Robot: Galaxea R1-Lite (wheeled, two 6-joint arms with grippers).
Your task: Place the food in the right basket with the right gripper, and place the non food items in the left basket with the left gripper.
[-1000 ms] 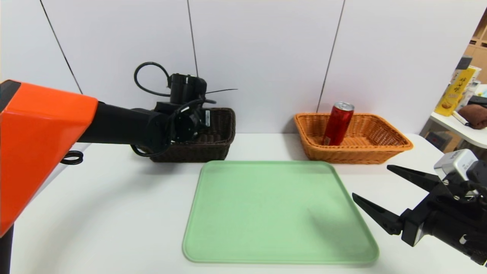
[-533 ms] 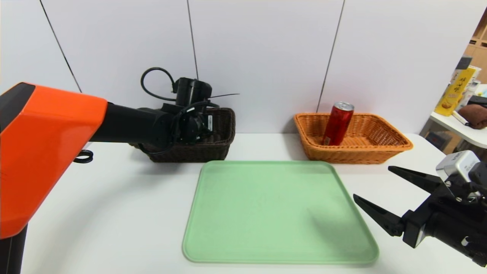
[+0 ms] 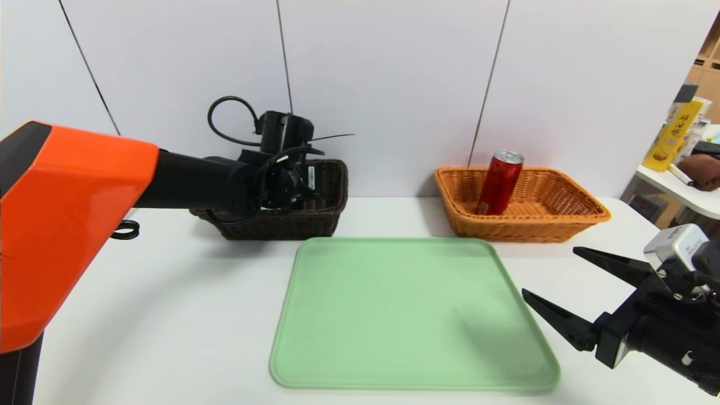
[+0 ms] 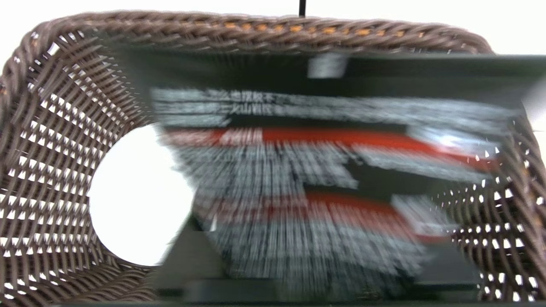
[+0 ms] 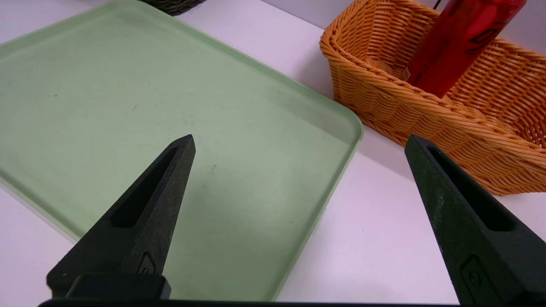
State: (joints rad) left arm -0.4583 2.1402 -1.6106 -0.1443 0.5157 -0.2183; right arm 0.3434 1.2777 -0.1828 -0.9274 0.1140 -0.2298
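Observation:
The red can leans inside the orange right basket; the right wrist view shows the can and basket too. My right gripper hovers open and empty by the tray's right edge, with its fingertips wide apart. My left arm's wrist hangs over the dark left basket. In the left wrist view the left gripper is inside the basket. Its fingers stand apart on either side of the black tube, which is smeared with motion. The white roll lies beside the tube.
A bare green tray lies in the middle of the white table, in front of both baskets. A side table with boxes and a brown cloth stands at the far right. A white wall closes the back.
My left arm has reached a little farther over the dark basket, and the tube now blurs between its fingers. The right gripper has barely moved.

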